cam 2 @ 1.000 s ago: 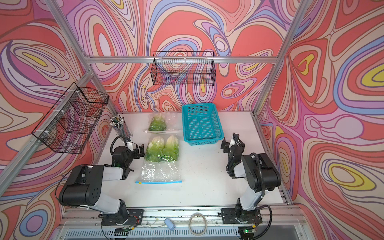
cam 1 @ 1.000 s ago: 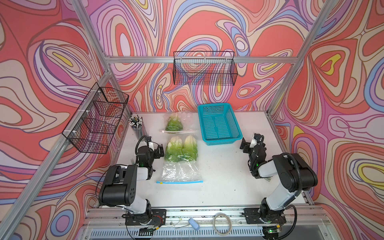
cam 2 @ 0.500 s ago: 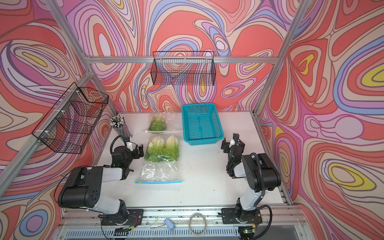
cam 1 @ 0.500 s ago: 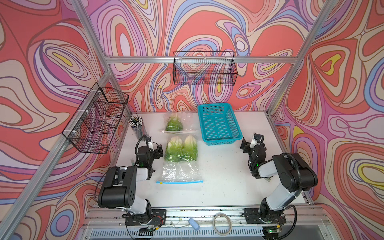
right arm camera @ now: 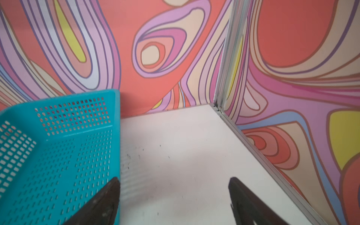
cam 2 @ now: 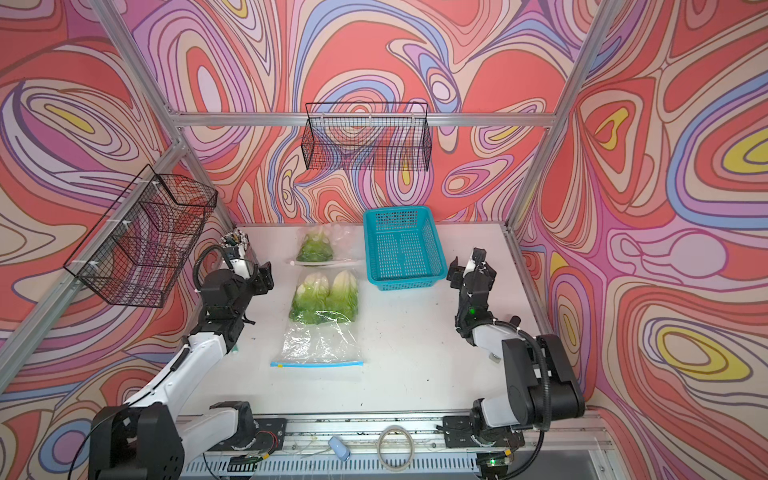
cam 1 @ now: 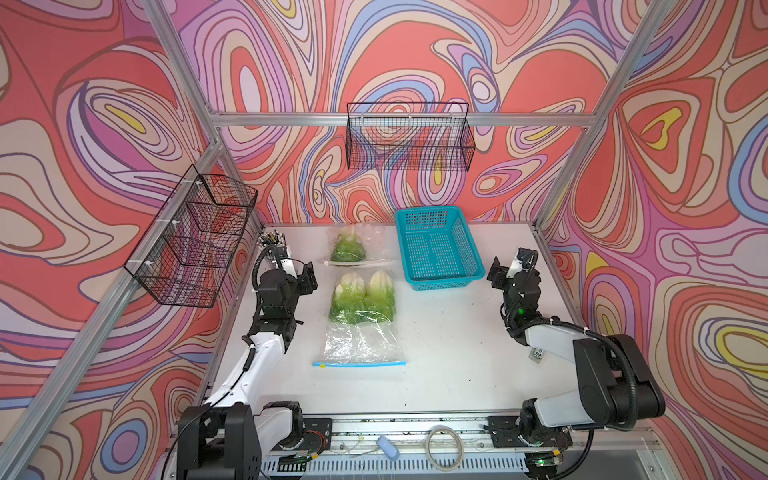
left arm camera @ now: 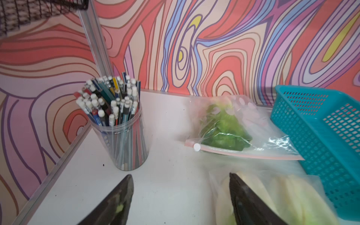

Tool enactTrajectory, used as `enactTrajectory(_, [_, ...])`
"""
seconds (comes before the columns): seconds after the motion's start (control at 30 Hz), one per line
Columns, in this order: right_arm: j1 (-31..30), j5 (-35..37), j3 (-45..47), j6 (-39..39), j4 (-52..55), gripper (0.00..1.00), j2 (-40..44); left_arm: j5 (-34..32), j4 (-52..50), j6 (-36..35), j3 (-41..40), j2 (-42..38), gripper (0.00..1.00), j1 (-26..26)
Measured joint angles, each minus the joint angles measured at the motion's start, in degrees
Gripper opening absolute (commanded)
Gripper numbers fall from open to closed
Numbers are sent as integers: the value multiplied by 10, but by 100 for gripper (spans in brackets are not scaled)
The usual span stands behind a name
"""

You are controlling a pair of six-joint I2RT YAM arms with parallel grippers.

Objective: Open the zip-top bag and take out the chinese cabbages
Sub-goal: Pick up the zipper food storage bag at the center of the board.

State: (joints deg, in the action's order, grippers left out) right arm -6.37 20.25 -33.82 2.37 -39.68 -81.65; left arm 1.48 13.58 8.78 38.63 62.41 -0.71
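A clear zip-top bag (cam 1: 361,338) (cam 2: 318,340) lies flat mid-table, its blue zip strip (cam 1: 359,363) at the near end and zipped flat. Two chinese cabbages (cam 1: 348,299) (cam 1: 380,294) lie side by side inside its far half, white ends pointing away. Behind it a second clear bag (cam 1: 357,249) (left arm camera: 259,136) with a pale strip holds another green head (left arm camera: 222,126). My left gripper (cam 1: 297,266) (left arm camera: 181,175) hovers open to the left of the cabbages, nothing between its fingers. My right gripper (cam 1: 509,266) (right arm camera: 174,178) hangs open and empty by the right edge.
A teal perforated basket (cam 1: 438,249) (right arm camera: 58,155) stands at the back, right of the bags. A clear jar of pencils (left arm camera: 118,126) (cam 1: 272,241) sits in the back left corner, just beyond my left gripper. Black wire baskets (cam 1: 409,137) (cam 1: 195,241) hang on the walls.
Both arms have risen and the bags stay where they were. The left gripper's jaws have narrowed a little, still open.
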Motion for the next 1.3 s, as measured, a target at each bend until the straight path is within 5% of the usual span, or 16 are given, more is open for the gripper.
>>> enactTrajectory(0.33, [-184,89,-185,-35,262,78,29,31,-358,30,237,-17,68,12])
enactTrajectory(0.5, [-312,110,-261,-57,361,76,19,46,-480,11,268,14,64,12])
enactTrajectory(0.77, [-543,114,-347,-92,477,76,-102,71,-543,9,232,62,59,12])
enactTrajectory(0.9, [-622,115,-351,-101,508,88,-150,72,-548,16,232,62,60,12])
enactTrajectory(1.3, [-742,167,-340,-155,481,98,-236,64,-552,41,209,15,60,2])
